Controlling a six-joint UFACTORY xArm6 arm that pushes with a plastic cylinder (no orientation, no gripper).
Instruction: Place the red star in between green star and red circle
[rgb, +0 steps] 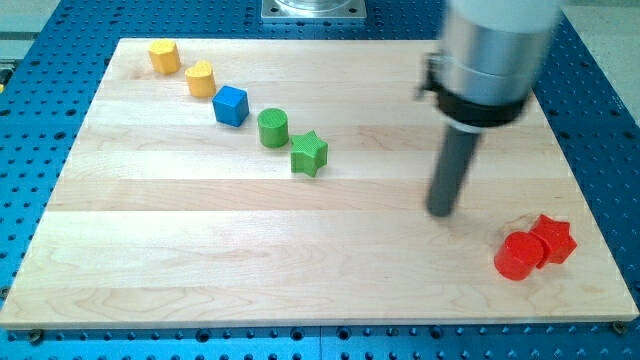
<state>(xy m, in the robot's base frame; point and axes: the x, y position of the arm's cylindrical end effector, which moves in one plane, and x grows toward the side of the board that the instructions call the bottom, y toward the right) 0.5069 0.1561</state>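
The red star lies near the board's lower right corner, touching the red circle just to its left and below. The green star lies left of the board's middle, touching the green circle up and to its left. My tip rests on the board, up and to the left of the red circle and well to the right of the green star. It touches no block.
A blue cube and two yellow blocks run in a diagonal line toward the upper left corner. The wooden board lies on a blue perforated table.
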